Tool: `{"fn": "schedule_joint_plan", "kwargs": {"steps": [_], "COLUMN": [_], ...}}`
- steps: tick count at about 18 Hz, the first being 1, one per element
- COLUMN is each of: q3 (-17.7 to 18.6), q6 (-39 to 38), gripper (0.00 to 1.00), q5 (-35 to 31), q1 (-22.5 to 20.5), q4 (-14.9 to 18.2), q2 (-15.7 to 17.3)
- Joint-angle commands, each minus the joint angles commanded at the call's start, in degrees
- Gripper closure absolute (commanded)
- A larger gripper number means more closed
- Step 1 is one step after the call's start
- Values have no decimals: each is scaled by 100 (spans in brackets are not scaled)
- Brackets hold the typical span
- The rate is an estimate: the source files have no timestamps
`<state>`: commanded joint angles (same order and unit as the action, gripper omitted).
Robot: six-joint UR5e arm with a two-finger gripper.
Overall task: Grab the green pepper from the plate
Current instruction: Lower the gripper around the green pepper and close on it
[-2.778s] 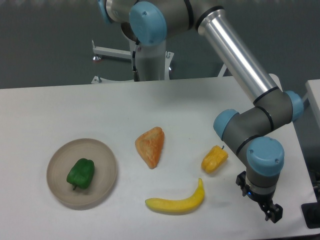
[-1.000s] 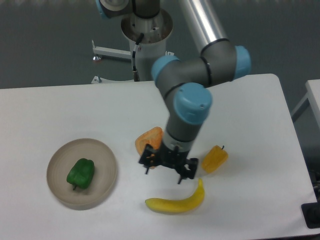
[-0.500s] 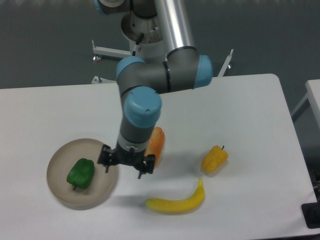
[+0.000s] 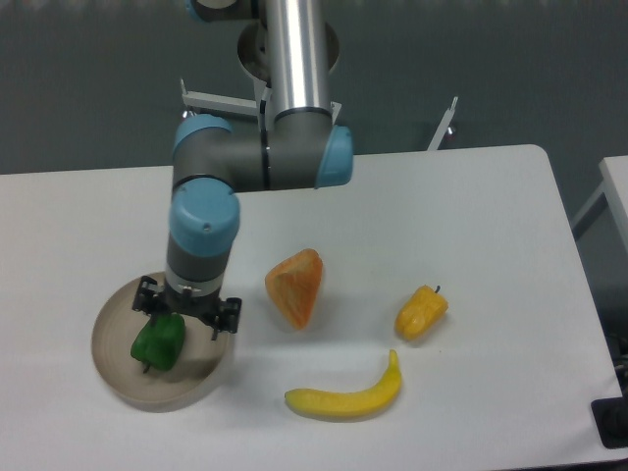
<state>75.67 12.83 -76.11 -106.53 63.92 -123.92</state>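
The green pepper [image 4: 157,343] lies in the middle of the round beige-grey plate [image 4: 116,375] at the table's left. My gripper [image 4: 186,320] hangs above the plate, its two fingers spread wide, one near the pepper's top left and one over the plate's right rim. It is open and holds nothing. The gripper body hides the pepper's upper edge.
An orange wedge-shaped item [image 4: 295,285] lies right of the plate. A yellow-orange pepper [image 4: 421,313] lies further right. A banana [image 4: 345,393] lies near the front. The arm's upper link [image 4: 257,157] spans above the table's left middle.
The arm swept from the table's far right across to the left. In the last half second the gripper moved from the plate's right rim to over the green pepper, still open.
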Motion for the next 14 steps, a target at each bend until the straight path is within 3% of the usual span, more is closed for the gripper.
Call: {"fn": "schedule_joint_plan", "kwargs": {"steps": [3,14], "q3": [176,220], "q6": [9,62], "gripper": [0,0], "q5": [-149,-220], "q1": [62,124], "q4": [-389,-416], "q2": [-18,-97]}}
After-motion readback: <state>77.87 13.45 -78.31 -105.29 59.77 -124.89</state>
